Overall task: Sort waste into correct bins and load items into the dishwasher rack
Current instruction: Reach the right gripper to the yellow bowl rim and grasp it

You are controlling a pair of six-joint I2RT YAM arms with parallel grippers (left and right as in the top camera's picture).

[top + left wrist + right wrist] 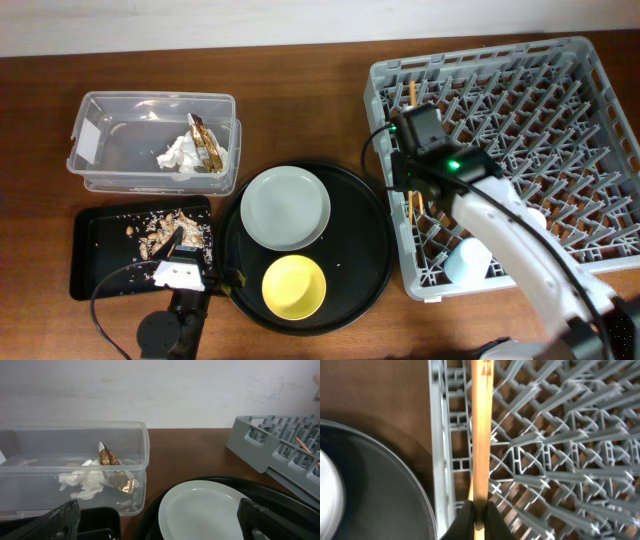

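My right gripper (479,512) is shut on one of the wooden chopsticks (482,425), held over the left edge of the grey dishwasher rack (560,90); the chopsticks (411,95) show in the overhead view too. A light-blue cup (468,262) lies in the rack's near part. The grey plate (285,207) and yellow bowl (294,287) sit on the round black tray (370,250). The clear tub (120,140) holds white tissue (180,156) and the foil wrapper (206,142). Brown scraps (160,235) lie in the shallow black tray (95,260). My left gripper (157,525) is open and empty, raised before the plate (210,510).
The rack's left wall (440,450) stands between the round tray's rim (395,475) and the peg lattice. Brown table shows between tub and rack (300,90). The pink cup is out of view.
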